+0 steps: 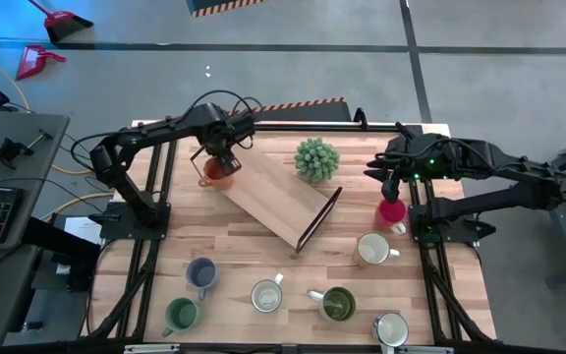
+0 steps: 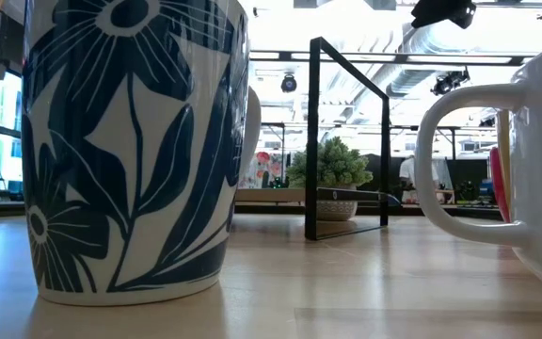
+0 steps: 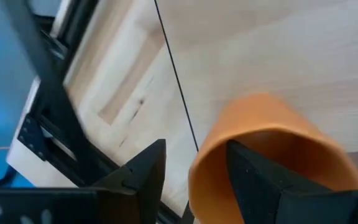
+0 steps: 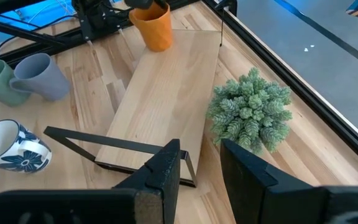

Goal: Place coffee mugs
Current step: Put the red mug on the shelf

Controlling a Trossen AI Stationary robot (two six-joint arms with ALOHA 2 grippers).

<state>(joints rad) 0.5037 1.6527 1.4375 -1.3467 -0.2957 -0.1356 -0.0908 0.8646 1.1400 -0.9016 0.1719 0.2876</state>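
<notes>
Mug (image 2: 130, 151); blue floral print, unlettered

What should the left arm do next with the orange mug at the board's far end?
Probably lift the left end effector straight up. Its fingers look parted around the rim of the orange ceramic mug, which stands upright on the light wooden board, so the mug seems placed.

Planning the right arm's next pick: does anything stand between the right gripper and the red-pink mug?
Nothing visible does. The right gripper hangs part open, high up behind the red-pink mug; the potted plant stands off to the side.
</notes>
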